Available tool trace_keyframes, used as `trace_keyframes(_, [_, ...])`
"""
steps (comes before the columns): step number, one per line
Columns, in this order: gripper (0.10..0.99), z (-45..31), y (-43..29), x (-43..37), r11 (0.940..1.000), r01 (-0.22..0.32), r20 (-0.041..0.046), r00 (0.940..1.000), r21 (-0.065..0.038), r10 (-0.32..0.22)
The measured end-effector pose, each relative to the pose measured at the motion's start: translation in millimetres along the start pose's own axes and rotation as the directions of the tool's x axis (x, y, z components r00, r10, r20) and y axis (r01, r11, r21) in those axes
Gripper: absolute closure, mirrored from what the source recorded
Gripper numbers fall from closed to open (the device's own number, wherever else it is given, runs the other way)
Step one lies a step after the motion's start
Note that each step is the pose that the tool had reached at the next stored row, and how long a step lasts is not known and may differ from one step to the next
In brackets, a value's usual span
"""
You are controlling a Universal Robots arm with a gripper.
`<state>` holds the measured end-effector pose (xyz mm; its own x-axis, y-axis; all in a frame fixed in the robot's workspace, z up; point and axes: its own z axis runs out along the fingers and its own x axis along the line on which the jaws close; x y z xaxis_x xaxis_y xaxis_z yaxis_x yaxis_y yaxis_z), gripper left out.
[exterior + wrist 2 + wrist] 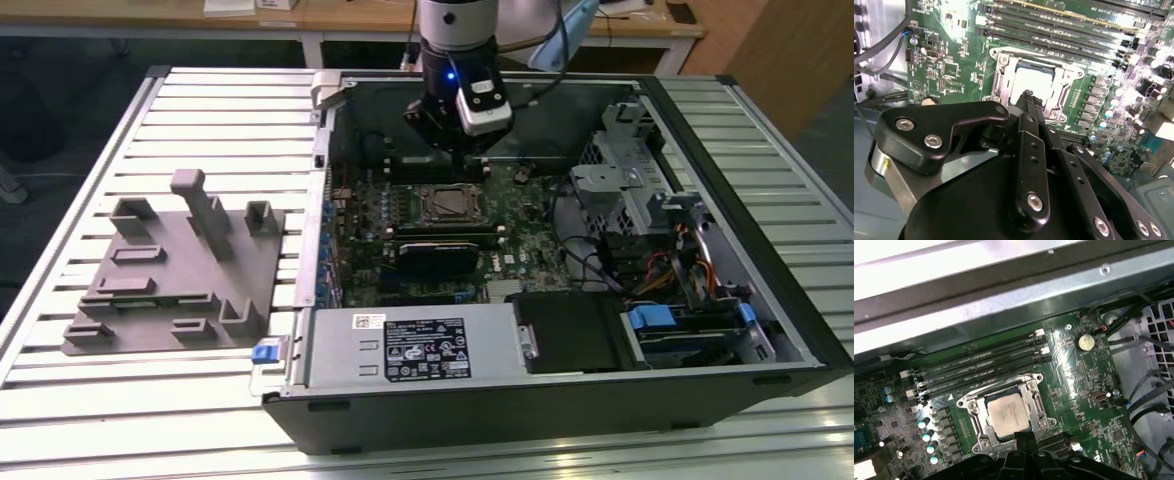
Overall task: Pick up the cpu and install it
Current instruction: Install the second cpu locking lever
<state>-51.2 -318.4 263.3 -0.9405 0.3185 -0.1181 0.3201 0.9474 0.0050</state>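
Gripper [1028, 96] closed and empty, just above cpu [1006, 411] seated in socket frame [974, 407].

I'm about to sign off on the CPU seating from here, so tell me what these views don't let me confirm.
- The cpu: its near edge in the first wrist view is covered by the end effector.
- In the second wrist view the end effector overlaps the cpu, hiding whether they touch.
- The socket frame in the exterior view: too small to judge whether the chip lies flat.
- Whether the wire lever is fully latched: not discernible.
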Motion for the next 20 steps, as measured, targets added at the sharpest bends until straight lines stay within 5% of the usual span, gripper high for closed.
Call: trace_keyframes(20, [0.98,1.7,-28.7,-10.1,1.0,0.0,-0.0032,1.0,0.001,0.0])
